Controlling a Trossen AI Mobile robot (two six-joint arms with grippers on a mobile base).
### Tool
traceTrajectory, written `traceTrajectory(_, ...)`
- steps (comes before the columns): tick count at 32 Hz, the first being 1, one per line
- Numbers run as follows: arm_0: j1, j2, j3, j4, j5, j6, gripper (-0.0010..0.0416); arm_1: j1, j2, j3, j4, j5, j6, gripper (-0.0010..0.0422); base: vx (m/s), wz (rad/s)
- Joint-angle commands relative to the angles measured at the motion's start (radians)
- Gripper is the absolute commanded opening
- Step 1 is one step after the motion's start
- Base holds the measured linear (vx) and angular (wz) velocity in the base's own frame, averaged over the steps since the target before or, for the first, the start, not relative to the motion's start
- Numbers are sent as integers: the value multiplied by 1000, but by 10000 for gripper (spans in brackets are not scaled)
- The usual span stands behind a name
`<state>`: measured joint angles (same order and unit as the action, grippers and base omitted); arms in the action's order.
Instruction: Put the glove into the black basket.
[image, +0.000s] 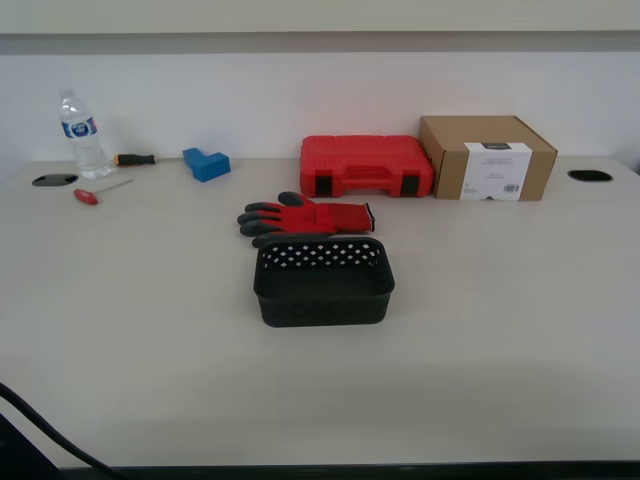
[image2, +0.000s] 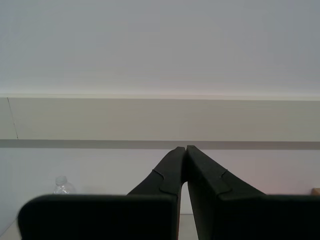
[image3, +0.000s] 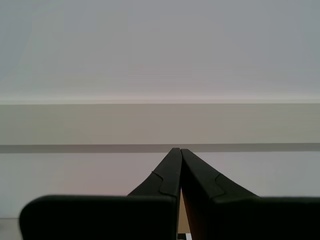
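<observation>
Black basket (image: 323, 283) sits nearest on the pale surface (image: 500, 330), upright, nothing visible inside. Glove (image: 305, 218) lies flat just behind the basket, touching or nearly touching its far rim, fingers away from the cardboard box (image: 487, 157). Red tool case (image: 366, 166) behind the glove. My first claw (image3: 176, 150) raised, aimed at the wall, tips pressed together, holding nothing. My second claw (image2: 186, 147) likewise raised, closed, empty; water bottle (image2: 62, 185) low beyond it.

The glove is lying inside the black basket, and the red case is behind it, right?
Not quite. In the exterior view the glove lies on the table just behind the black basket, not inside it; the basket looks empty. The red case is indeed behind the glove.
</observation>
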<state>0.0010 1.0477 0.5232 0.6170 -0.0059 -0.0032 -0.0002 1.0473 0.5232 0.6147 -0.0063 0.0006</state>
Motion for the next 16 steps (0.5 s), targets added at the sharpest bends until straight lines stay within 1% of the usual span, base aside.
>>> traceTrajectory(1, 0, 0, 1, 3, 0, 2, 1, 0, 0, 0, 3, -1, 0, 0, 0, 0)
traceTrajectory(16, 0, 0, 1, 3, 0, 2, 1, 0, 0, 0, 3, -1, 0, 0, 0, 0)
